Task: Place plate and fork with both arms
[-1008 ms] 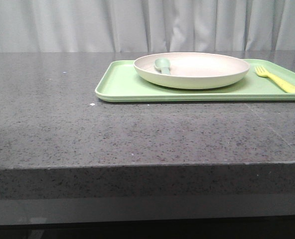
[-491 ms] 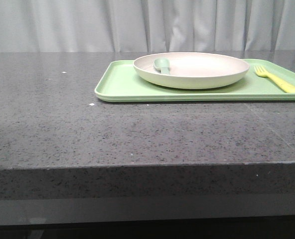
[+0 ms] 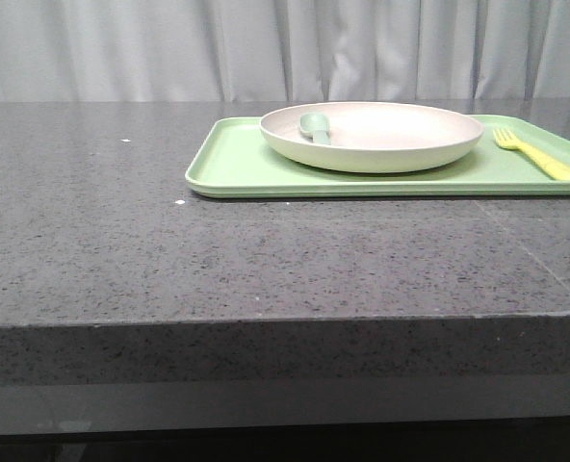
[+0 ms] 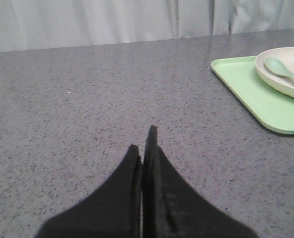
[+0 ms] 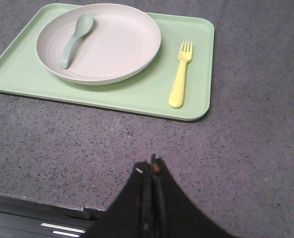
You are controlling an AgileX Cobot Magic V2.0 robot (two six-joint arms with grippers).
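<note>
While one plate (image 3: 372,135) holds one spoon (image 3: 315,126), one fork (image 3: 537,154) lies beside.

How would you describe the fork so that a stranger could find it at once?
Start at the light-green tray on the dark stone table. Beside the cream plate holding a sage-green spoon lies the fork: bright yellow, tined, flat on the tray.

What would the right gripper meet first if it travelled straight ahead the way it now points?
Probably the near edge of the green tray, after bare countertop; the right gripper is shut. Its height is unclear.
</note>
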